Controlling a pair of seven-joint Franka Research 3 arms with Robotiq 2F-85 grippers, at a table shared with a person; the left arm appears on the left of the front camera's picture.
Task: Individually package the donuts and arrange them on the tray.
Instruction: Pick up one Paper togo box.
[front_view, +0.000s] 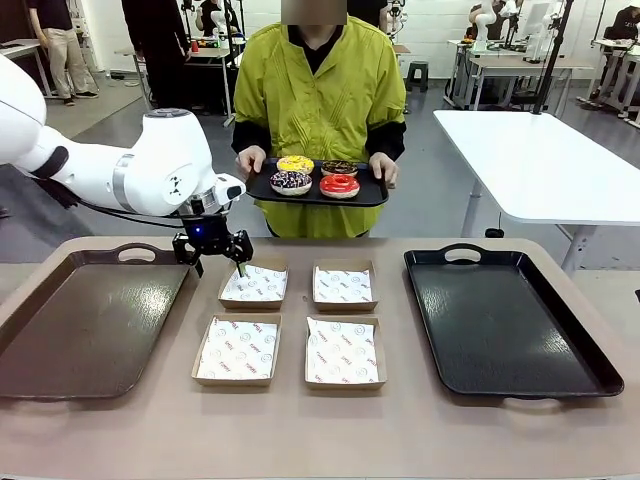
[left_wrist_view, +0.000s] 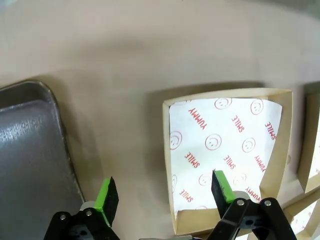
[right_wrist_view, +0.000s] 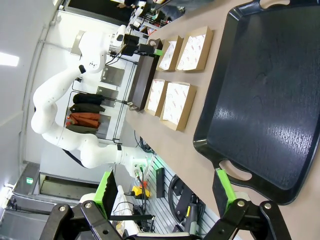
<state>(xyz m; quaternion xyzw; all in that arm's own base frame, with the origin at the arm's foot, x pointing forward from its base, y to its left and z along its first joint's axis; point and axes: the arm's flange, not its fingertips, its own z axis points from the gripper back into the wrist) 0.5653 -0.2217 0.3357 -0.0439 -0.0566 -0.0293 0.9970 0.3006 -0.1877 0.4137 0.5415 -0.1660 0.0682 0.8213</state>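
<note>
At the far side I count four donuts (front_view: 339, 185) on a small black tray (front_view: 372, 193) in a person's hands (front_view: 250, 160). On my counter (front_view: 400, 430) are four paper-lined boxes (front_view: 252, 285) between a brown tray (front_view: 90, 330) and a black tray (front_view: 500, 320). The left end effector (left_wrist_view: 164, 192) gapes astride one box wall, gripping nothing. The right end effector (right_wrist_view: 165, 192) is spread wide and empty. A white table (front_view: 540, 160) stands behind.

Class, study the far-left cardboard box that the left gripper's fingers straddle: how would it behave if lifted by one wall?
Probably light: the box is thin card, empty except its printed paper liner. The single wall may flex when the left gripper pinches it. Lifted by one side, it would likely tilt.
</note>
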